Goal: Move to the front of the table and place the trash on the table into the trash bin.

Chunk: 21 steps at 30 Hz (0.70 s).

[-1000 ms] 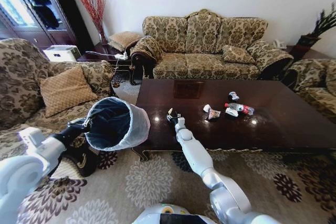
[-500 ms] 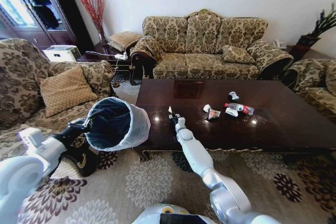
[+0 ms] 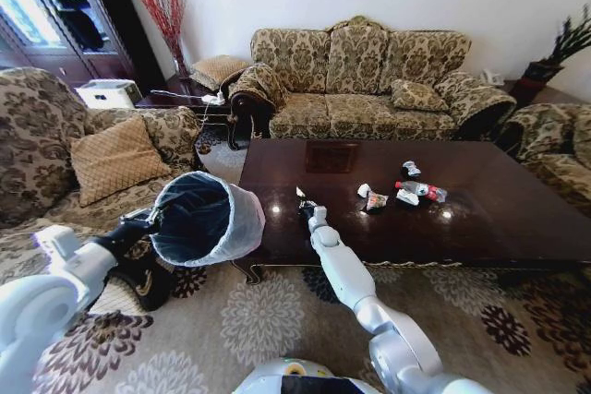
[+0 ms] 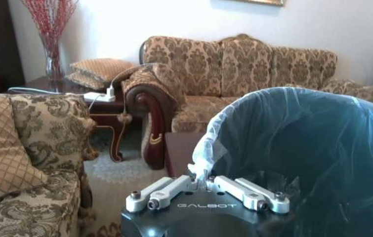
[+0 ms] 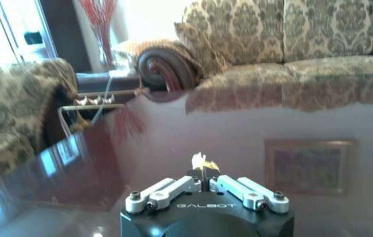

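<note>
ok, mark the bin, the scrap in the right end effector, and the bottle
bin [image 3: 242, 225], head view, bagged outer wall
scrap [image 5: 199, 160], right wrist view, its yellowish tip
bottle [image 3: 420, 190], head view, red label

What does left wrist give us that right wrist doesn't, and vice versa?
Left wrist: the left gripper shut on the bag-lined rim of the trash bin, with the dark blue inside taking up the far side, plus a patterned cushion on an armchair.

Right wrist: the right gripper shut on a small yellowish scrap, above the glossy top of the table and its reflection of the framed wall picture.

Both: the patterned sofa beyond the table and the red branches in a vase.
</note>
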### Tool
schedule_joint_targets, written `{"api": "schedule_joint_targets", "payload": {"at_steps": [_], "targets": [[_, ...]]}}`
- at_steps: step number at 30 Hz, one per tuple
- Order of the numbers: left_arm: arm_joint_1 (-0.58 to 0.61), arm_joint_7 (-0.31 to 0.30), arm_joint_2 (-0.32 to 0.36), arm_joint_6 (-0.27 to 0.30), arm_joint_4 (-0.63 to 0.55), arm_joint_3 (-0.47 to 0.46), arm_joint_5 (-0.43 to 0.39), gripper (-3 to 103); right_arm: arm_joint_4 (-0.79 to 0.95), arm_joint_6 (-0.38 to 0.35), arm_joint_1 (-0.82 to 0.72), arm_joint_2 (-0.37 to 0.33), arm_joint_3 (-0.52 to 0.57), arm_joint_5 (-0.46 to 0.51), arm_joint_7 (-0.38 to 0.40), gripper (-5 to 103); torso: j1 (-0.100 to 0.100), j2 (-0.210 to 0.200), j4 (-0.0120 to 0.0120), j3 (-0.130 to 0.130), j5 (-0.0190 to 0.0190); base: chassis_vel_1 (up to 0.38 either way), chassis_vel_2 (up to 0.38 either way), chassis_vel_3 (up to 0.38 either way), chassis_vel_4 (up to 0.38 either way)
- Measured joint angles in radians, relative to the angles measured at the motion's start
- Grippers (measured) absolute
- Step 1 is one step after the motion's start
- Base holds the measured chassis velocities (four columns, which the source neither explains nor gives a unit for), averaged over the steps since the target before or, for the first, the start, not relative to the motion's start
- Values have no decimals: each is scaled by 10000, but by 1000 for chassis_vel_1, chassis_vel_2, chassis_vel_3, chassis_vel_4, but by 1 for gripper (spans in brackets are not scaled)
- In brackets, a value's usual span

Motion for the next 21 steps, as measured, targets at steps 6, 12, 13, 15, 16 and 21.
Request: {"api": "schedule_joint_targets", "payload": {"at_steps": [6,12,13,15,16,21], "targets": [[106,-764,1658,552,310,-8,-1309,0,2917,-389,-1015,-271,-310,321,163,0,-1,0,12,0,8,0,0,0,0],[-249,-1547,3512,852,923,242,-2711,0,6104,-581,-2130,-1951,-147,1091,263,0,1,0,-8,1,4,0,0,0,0],[-300,-1640,3690,873,965,255,-2868,0,6590,-660,-2288,-2234,-60,1191,244,0,1,0,-11,0,6,0,0,0,0],[-397,-1755,3830,887,974,260,-3025,0,7456,-799,-2652,-2855,154,1371,75,0,1,1,-11,0,5,0,0,0,0],[-431,-1793,3754,889,906,275,-3031,0,7577,-764,-2865,-3034,211,1387,-83,0,1,1,-10,0,6,0,0,0,0],[-241,-1773,2853,896,384,373,-2571,0,7023,-501,-3359,-2330,16,1368,-150,8,-1,1,1,0,-1,0,0,0,0]]}}
